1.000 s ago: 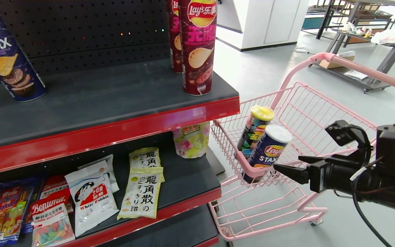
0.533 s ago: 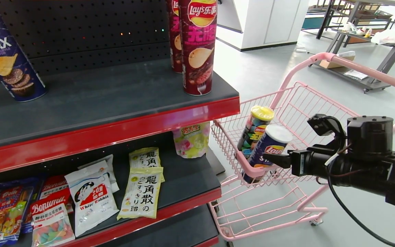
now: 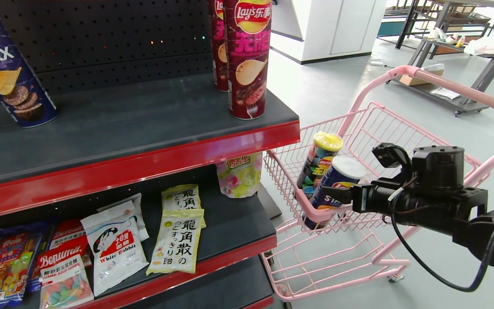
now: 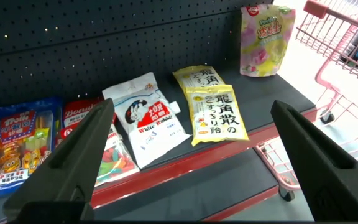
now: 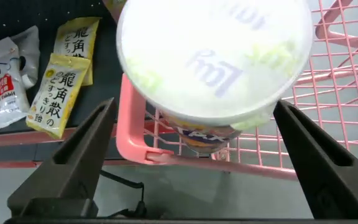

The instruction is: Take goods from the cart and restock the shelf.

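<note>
The pink cart (image 3: pixel 453 88) stands just right of the shelf unit, and two chip cans lean in the near left corner of its basket. They are a blue can with a white lid (image 3: pixel 337 189) and, just behind it and touching it, a can with a yellow lid (image 3: pixel 320 159). The right gripper (image 5: pixel 194 109) is level with the top of the blue can, coming at it from the right. Its jaws are spread wide with one finger on each side of the white lid. I can't make out whether either finger touches the can. The blue can's lower part rests against the basket's pink front rim. On the upper shelf (image 3: pixel 144 124), two tall maroon cans (image 3: pixel 247 60) stand upright at the right end, one behind the other. A dark blue can (image 3: pixel 13 77) stands well apart at the far left. The left gripper (image 4: pixel 192 106) hangs in front of the lower shelf (image 3: pixel 230 223), its jaws also spread with nothing between them. Snack packets lie on that lower shelf. There is a white bag (image 3: pixel 114 246) with two yellow packets (image 3: pixel 178 240) overlapping beside it on the right, and red and blue candy bags (image 3: pixel 62 270) to the left. A pale pink-and-green pouch (image 3: pixel 240 174) stands upright at the far right end, nearest the cart.
</note>
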